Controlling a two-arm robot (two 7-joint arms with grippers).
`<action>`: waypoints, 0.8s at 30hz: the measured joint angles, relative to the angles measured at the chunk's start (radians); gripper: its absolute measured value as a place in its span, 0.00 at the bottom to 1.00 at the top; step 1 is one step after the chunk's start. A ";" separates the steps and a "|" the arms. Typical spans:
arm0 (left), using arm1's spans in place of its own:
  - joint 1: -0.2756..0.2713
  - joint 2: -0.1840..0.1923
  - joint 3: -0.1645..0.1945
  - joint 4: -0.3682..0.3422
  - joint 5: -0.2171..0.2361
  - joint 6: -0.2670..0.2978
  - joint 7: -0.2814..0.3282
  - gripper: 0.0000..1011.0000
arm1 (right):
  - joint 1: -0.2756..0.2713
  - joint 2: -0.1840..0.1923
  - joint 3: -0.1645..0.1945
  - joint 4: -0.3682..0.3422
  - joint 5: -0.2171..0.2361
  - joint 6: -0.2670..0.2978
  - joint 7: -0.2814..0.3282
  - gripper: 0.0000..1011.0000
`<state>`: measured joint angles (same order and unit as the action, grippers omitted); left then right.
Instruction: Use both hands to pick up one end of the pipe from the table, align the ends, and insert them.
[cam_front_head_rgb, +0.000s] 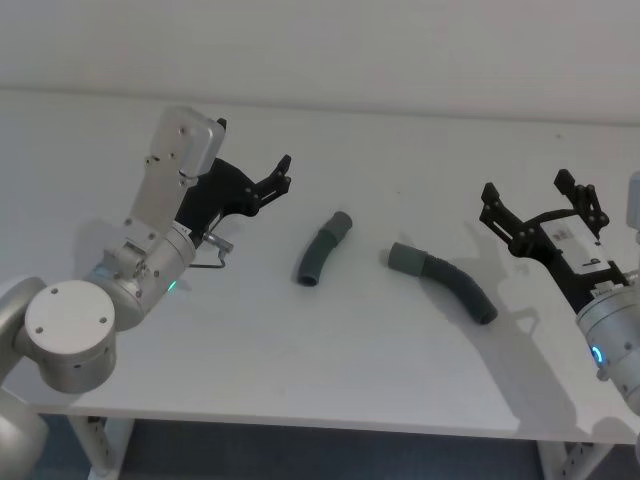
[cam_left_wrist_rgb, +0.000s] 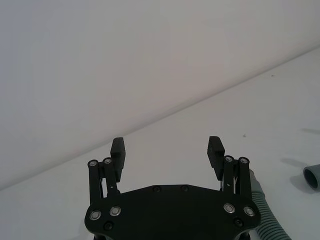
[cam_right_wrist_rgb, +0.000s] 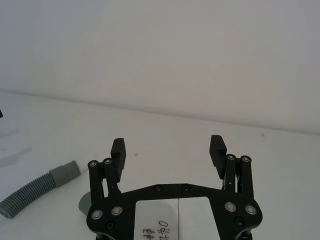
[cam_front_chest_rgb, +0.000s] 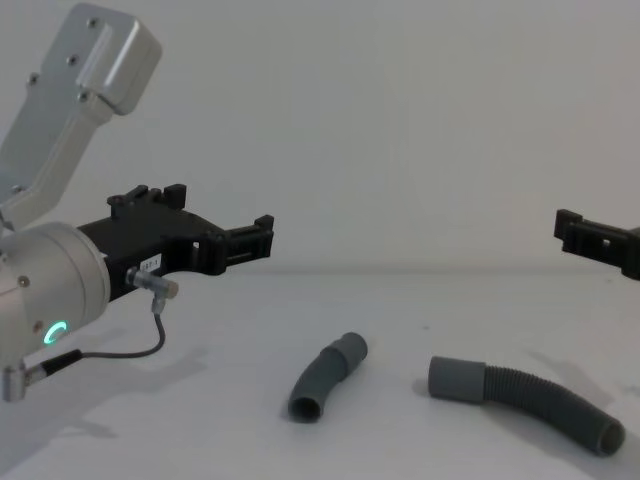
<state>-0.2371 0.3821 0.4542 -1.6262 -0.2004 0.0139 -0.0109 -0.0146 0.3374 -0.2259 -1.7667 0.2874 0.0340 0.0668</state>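
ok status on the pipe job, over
Left gripper open, hovering left of short piece. Right gripper open, hovering right of longer piece. Both pieces on table, apart. Nothing blocking.

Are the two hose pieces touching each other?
Apart. In the head view, bare table separates the short piece from the longer piece; the chest view shows the same gap.

Dark grey, ribbed: short curved plastic hose piece, longer curved plastic hose piece. Whitish-grey, plain: bench. Black: left gripper, right gripper.

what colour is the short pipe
The short pipe is dark grey and ribbed, clearest in the chest view.
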 joint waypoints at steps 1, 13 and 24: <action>0.000 0.000 0.000 0.000 0.000 0.000 0.000 0.99 | 0.000 0.000 0.000 0.000 0.000 0.000 0.000 0.99; 0.000 0.000 0.000 0.000 0.000 0.000 0.000 0.99 | 0.000 0.000 0.000 0.000 0.000 0.000 0.000 0.99; 0.000 0.000 0.000 0.000 0.000 0.000 0.000 0.99 | 0.000 0.000 0.000 0.000 0.000 0.000 0.000 0.99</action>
<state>-0.2371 0.3821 0.4542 -1.6261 -0.2004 0.0139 -0.0109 -0.0146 0.3375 -0.2258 -1.7667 0.2874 0.0340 0.0668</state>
